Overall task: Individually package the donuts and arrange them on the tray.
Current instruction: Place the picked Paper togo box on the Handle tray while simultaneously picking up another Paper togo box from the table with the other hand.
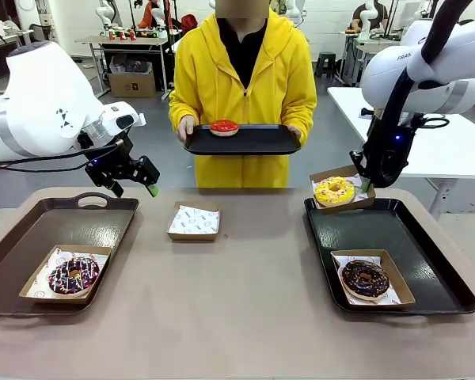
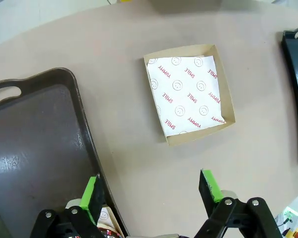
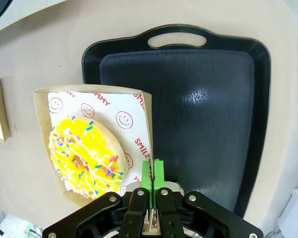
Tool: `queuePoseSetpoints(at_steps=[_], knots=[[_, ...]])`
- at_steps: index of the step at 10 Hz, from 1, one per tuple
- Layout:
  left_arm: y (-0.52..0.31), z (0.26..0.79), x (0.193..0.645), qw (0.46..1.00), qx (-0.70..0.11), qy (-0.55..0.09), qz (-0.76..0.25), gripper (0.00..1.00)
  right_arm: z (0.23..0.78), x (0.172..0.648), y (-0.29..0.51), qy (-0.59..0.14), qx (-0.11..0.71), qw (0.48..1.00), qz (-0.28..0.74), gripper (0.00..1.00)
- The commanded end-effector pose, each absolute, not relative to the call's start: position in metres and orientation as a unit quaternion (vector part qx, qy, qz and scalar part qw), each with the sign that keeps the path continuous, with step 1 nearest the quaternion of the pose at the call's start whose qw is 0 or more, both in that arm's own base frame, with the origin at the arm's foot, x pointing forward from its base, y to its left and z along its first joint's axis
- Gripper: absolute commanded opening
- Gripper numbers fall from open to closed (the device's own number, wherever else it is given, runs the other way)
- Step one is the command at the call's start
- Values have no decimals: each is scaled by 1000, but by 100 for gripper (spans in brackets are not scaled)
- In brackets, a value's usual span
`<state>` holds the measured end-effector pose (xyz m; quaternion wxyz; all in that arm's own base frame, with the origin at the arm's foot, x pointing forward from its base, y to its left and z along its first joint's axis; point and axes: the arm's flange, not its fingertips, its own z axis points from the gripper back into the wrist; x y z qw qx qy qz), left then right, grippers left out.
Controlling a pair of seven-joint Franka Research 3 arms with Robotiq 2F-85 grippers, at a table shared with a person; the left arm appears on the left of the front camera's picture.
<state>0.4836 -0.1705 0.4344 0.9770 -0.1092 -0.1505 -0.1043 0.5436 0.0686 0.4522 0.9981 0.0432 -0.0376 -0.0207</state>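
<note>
The yellow-iced donut (image 1: 334, 190) (image 3: 84, 156) lies in a paper-lined cardboard box (image 3: 109, 116). My right gripper (image 1: 366, 184) (image 3: 153, 174) is shut on that box's wall and holds it tilted over the far left corner of the right tray (image 1: 427, 245). The dark chocolate donut (image 1: 365, 279) sits boxed on that tray. On the left tray (image 1: 32, 237) rests the boxed sprinkled chocolate donut (image 1: 73, 275). A person holds a black tray (image 1: 253, 142) bearing the red-iced donut (image 1: 224, 127). My left gripper (image 1: 134, 188) (image 2: 150, 191) hangs open above the left tray's far right corner.
An empty lined box (image 1: 194, 221) (image 2: 188, 94) stands on the table between the two trays, a short way ahead of the left gripper. The right tray's black floor (image 3: 188, 114) lies bare beside the held box. A white table (image 1: 459, 142) stands at the far right.
</note>
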Motion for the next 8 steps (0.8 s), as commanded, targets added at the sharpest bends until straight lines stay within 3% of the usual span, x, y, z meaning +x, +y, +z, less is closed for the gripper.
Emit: queuePoseSetpoints(at_steps=[1, 8], knots=[[-171, 434, 484, 977, -109, -151, -104, 100, 452, 544, 69, -38, 43, 998, -21, 1], [-243, 438, 535, 992, -46, -83, -80, 100, 417, 556, 5, -9, 13, 1000, -12, 1]])
